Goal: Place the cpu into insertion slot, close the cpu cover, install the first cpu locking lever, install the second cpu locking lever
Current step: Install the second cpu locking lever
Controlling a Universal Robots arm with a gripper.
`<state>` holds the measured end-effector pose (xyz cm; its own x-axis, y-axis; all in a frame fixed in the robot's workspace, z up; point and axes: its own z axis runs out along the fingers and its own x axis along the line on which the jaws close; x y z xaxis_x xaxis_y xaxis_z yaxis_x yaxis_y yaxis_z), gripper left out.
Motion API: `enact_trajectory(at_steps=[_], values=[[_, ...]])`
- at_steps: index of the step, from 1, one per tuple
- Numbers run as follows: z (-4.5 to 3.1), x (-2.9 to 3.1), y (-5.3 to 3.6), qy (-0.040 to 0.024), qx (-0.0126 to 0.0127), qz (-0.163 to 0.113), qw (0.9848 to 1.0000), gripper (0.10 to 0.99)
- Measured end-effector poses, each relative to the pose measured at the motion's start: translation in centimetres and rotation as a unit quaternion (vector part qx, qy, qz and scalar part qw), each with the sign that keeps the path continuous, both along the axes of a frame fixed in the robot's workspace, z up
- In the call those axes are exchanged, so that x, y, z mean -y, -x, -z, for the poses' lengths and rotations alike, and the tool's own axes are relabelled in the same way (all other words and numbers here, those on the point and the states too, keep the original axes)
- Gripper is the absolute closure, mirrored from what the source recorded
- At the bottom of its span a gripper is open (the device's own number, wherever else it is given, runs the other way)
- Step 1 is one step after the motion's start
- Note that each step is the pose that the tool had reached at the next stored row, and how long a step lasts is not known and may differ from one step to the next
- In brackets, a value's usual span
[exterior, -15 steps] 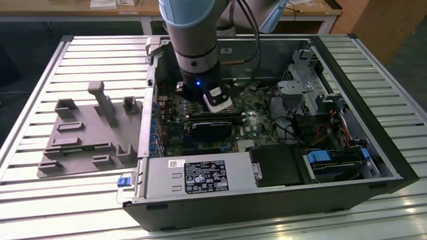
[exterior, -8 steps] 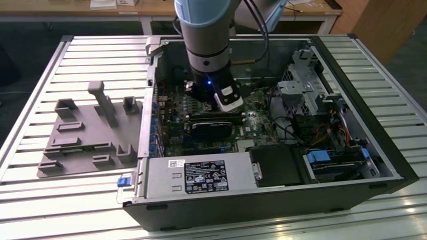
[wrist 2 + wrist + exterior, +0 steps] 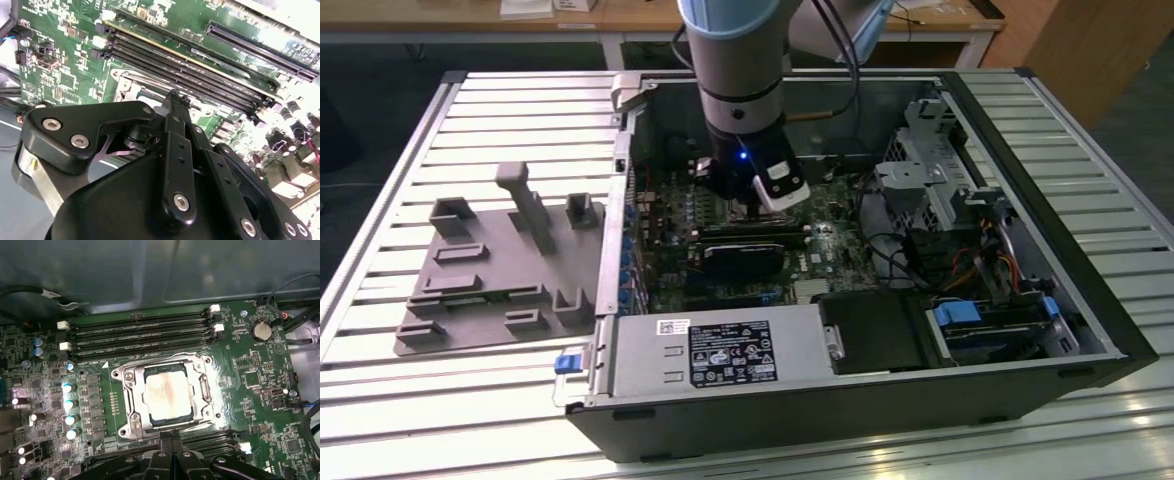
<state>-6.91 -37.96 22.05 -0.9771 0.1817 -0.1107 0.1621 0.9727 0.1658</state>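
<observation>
Just ahead of the closed, empty jaws (image 3: 172, 440) the cpu (image 3: 167, 395) sits in the insertion slot (image 3: 131, 390) under the cpu cover (image 3: 205, 390); an off-line push risks scraping the motherboard (image 3: 255, 370).

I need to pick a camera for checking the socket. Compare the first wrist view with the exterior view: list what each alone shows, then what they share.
First wrist view alone: the cpu seated in the insertion slot, with the cpu cover framing it; a round coin cell; a row of capacitors.

Exterior view alone: the whole computer case, the power supply, the drive bays, the grey fixture tray on the slatted table, and the arm reaching into the case.

Shared: the green motherboard and the gripper, low over the board.
</observation>
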Motion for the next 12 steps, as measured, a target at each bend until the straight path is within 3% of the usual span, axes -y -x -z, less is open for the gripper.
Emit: enact_trajectory(at_steps=[12], values=[[0.11, -3.01, -0.95, 0.0085, 0.0, 0.0, 1.0, 0.984]])
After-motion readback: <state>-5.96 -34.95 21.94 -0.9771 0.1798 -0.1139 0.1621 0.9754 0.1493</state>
